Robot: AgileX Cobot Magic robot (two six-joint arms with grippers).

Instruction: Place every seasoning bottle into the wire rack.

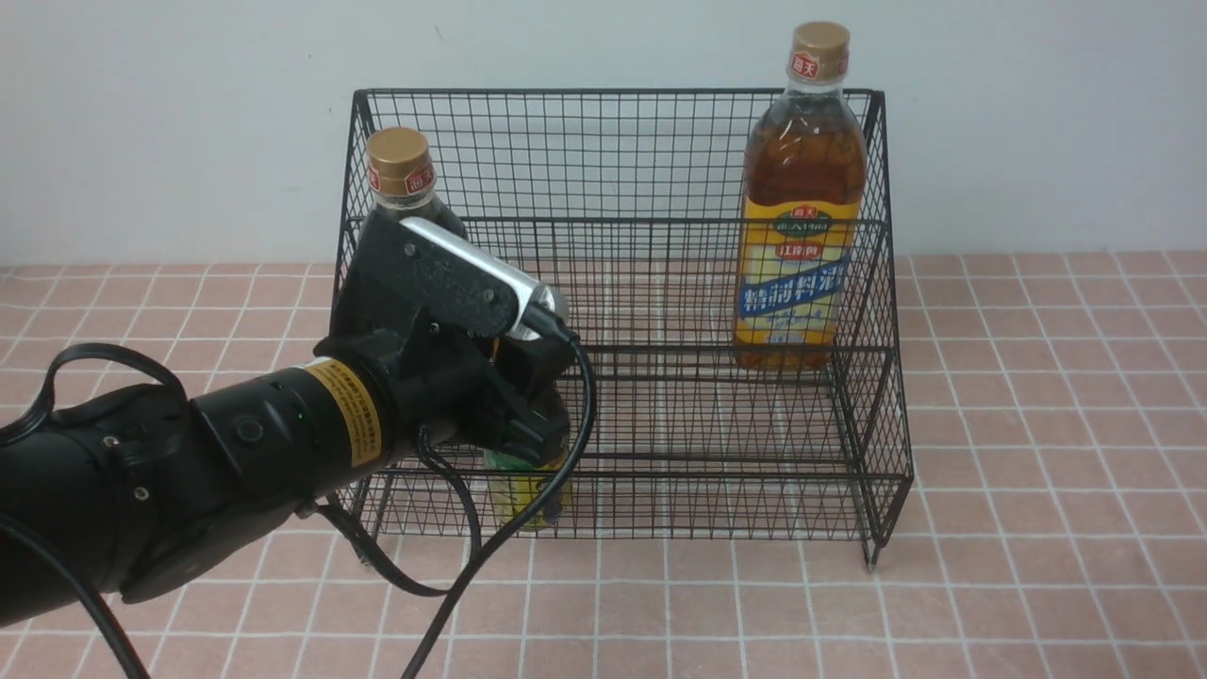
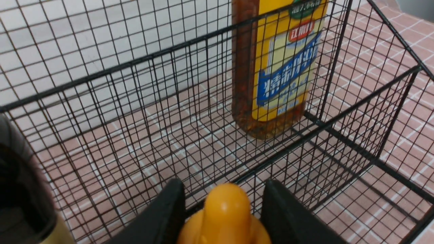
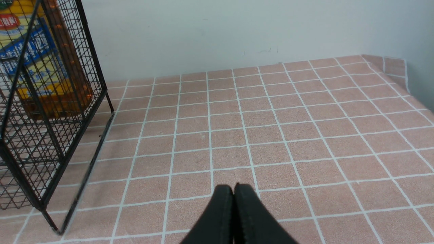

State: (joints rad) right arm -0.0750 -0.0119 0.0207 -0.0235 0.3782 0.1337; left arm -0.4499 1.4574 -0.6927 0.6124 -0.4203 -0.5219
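"What state were your grippers in?"

"My left gripper point(image 2: 223, 195) straddled the small bottle point(image 1: 514, 495) at its orange nozzle point(image 2: 227, 211), in the wire rack's point(image 1: 660, 348) lower tier; whether it clasped, I could not tell; my right gripper point(image 3: 235, 189) was clenched, empty."

"Risks?"

"A crooked withdrawal could have snagged the nozzle and tipped the bottle; nozzle smooth, rounded; mesh thin, black, square-celled; tall bottle point(image 1: 806, 170) glassy amber, upper tier."
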